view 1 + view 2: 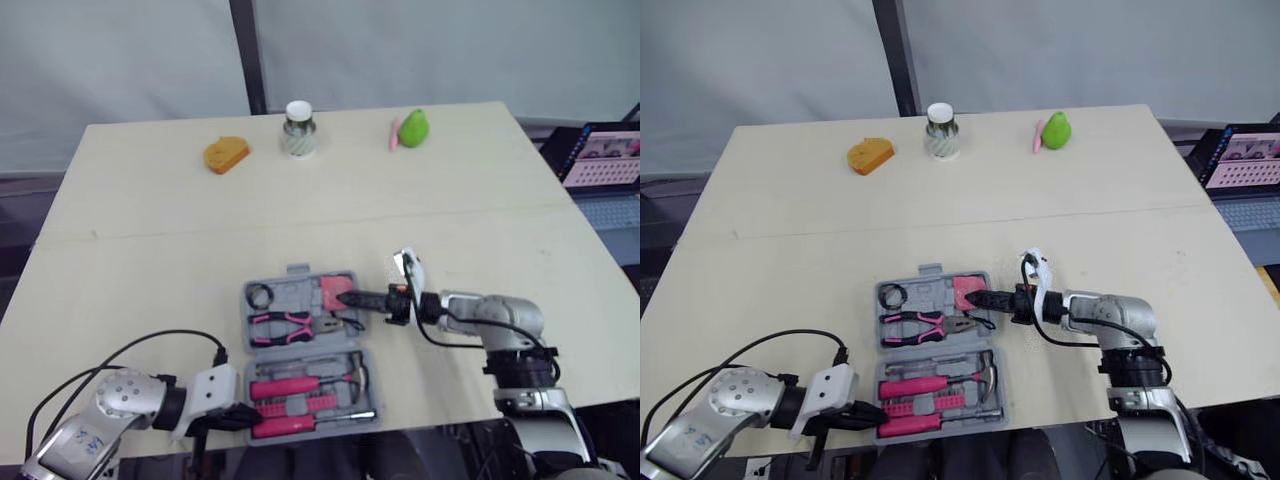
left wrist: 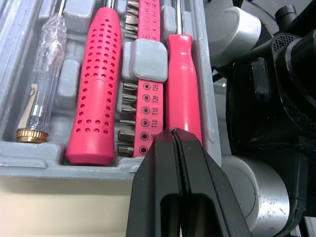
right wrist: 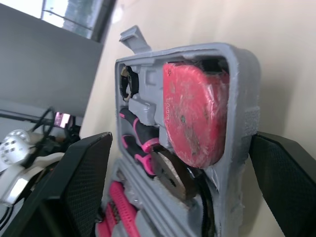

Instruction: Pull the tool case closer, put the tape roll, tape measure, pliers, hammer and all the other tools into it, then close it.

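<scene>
Tools look stowed; closing's the step now, I reckon. R gripper [image 1: 352,298] is spread wide, tape measure [image 3: 195,113] seated between its fingers in the tool case [image 3: 244,98]. L gripper [image 2: 174,136] is pinched empty, a pink tool handle [image 2: 182,89] just ahead. Next: back R out, fold halves together.

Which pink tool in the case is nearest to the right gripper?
The tape measure, in the far right corner of the tool case: the open right gripper is at it; the pliers and the near half's pink-handled tools lie farther off.
</scene>
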You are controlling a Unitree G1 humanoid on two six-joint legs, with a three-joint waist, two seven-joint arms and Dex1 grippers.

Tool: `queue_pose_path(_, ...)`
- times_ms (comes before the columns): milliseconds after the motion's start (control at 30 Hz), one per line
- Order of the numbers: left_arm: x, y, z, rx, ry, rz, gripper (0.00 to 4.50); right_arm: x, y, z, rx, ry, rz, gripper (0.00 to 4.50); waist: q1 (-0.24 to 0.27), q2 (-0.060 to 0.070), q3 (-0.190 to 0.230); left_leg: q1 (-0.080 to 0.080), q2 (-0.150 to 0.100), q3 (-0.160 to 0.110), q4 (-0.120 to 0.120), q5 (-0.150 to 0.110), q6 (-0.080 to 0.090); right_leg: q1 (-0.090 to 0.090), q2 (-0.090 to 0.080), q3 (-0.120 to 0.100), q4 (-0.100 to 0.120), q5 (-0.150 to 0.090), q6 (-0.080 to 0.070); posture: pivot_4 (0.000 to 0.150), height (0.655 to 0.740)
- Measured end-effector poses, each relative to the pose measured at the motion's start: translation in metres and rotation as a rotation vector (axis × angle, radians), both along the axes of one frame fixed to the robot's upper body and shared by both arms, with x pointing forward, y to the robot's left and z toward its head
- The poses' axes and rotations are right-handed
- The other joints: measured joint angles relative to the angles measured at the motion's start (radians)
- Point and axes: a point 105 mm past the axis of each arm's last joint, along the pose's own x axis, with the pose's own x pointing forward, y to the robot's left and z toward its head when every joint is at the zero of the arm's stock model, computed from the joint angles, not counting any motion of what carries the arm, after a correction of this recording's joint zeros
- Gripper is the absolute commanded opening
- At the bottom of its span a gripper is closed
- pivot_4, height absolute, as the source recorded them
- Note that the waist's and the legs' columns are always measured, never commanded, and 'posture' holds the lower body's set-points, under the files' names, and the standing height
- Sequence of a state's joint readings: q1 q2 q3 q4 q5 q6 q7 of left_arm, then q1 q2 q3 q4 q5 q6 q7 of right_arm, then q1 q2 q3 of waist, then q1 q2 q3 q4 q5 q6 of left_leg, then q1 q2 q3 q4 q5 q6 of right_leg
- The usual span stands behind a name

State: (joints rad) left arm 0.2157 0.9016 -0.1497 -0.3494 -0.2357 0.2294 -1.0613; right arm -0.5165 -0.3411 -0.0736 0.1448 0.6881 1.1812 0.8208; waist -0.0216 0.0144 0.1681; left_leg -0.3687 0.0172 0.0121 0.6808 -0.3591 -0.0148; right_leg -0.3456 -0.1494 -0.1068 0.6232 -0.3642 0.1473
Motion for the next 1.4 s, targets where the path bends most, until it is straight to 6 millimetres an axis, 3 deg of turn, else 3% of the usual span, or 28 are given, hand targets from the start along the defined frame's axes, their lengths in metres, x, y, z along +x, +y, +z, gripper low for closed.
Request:
queue_pose_path(467,0.015,0.008,-0.004,-0.083,-0.016,0.062,0.0,-0.018,0.0,0.03,0.076,-0.092,0.123,4.47,-0.004,0.0,0.0,0.001,0.0,0.0,0.0,0.0,0.0,0.001,0.0,0.0,0.0,0.0,0.0,0.15,0.74)
queue_pose_path(1100,0.012,0.013,-0.017,-0.283,-0.037,0.198,0.0,-0.048,0.002,0.046,0.08,-0.113,0.311,4.47,0.016,0.003,-0.002,0.004,0.0,0.0,0.001,0.0,0.0,0.004,-0.001,0.0,0.0,0.0,0.0,0.15,0.74)
queue_pose_path(1200,0.009,0.027,-0.018,-0.28,-0.027,0.225,0.0,-0.056,0.002,0.049,0.053,-0.122,0.35,4.47,0.018,0.004,-0.002,0.004,0.0,-0.001,0.001,0.0,0.0,0.004,0.0,0.0,0.0,0.0,0.0,0.15,0.74)
queue_pose_path(1300,-0.001,0.072,-0.032,-0.179,0.055,0.352,0.0,-0.068,0.0,0.05,0.04,-0.127,0.392,4.47,0.015,0.003,-0.002,0.003,0.001,0.001,-0.001,0.0,0.0,0.002,0.0,-0.001,-0.001,0.0,0.0,0.15,0.74)
queue_pose_path(1400,-0.026,0.081,-0.029,-0.126,0.084,0.403,0.0,-0.078,-0.004,0.043,0.021,-0.097,0.413,4.47,0.007,-0.002,-0.001,0.002,0.0,-0.001,0.0,-0.003,0.002,0.002,-0.002,0.0,-0.002,0.0,0.0,0.15,0.74)
